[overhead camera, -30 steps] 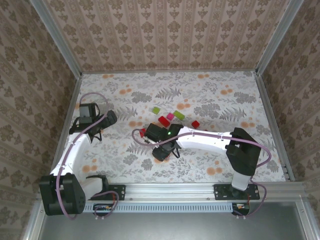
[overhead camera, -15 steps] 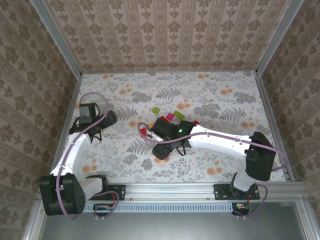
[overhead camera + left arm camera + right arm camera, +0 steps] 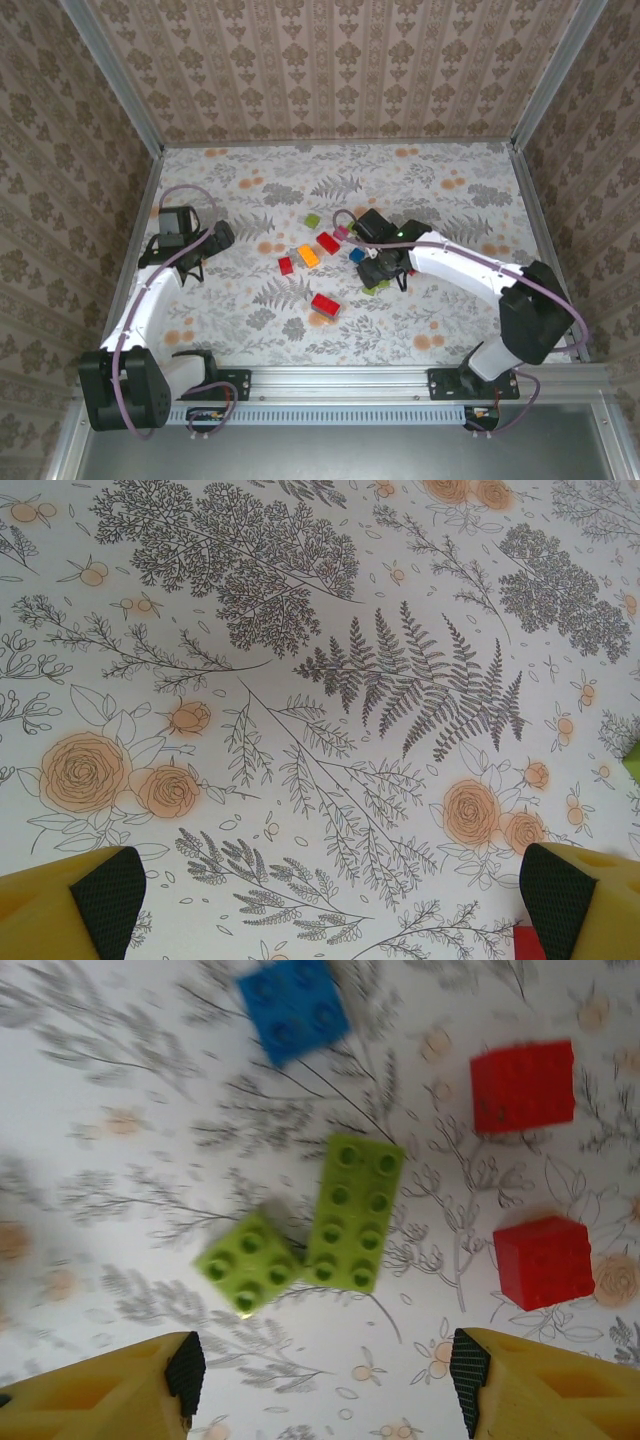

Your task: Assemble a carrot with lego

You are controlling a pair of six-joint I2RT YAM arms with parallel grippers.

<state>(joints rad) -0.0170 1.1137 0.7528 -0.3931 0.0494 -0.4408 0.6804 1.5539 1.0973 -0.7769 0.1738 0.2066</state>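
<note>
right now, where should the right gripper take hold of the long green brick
Across its two long sides, toward the end nearer the blue brick, coming straight down. The long green brick lies flat, studs up, narrow that way; the small green brick crowds its other end and would likely block a finger.

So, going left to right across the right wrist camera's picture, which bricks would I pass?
Small green square brick → oblong green brick → lower red brick. The blue brick and upper red brick overlap these sideways, so I leave them out.
</note>
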